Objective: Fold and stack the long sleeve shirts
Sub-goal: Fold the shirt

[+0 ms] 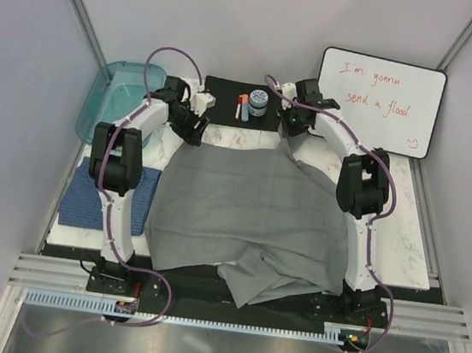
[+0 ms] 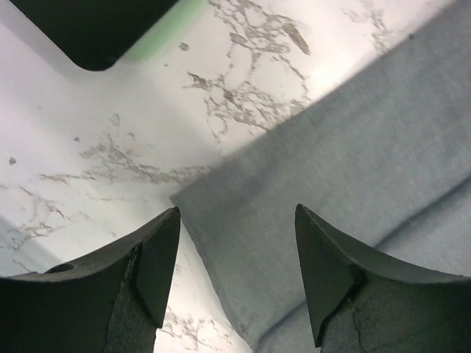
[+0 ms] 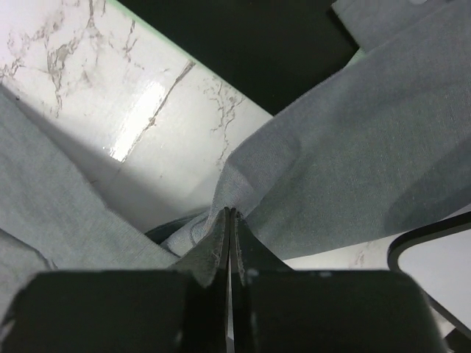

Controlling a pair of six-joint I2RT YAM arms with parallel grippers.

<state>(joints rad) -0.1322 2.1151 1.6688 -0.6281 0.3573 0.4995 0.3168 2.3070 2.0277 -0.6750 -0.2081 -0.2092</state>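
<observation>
Top external: fixed high behind arm bases, looks down and forward over whole marble table (image 1: 409, 241); widest, farthest view
Left wrist: close, looks down past left gripper fingers (image 2: 158, 257) onto far-left corner of grey shirt (image 2: 353, 169) and bare marble
Right wrist: closest, looks along right gripper fingers (image 3: 246, 257) at shirt's far-right corner
All three share grey shirt and marble top

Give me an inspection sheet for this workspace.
Surface: marble table, mostly under cloth.
Job's things: grey shirt spread mid-table, part hanging over near edge; blue shirt flat at left edge.
Clutter: tray far left; mat with jar and marker, far centre.
Grippers: left pincer open over grey shirt's corner; right pincer shut on grey shirt.
Cables: purple cables loop high at far side.
Surroundings: whiteboard with red writing, right.
</observation>
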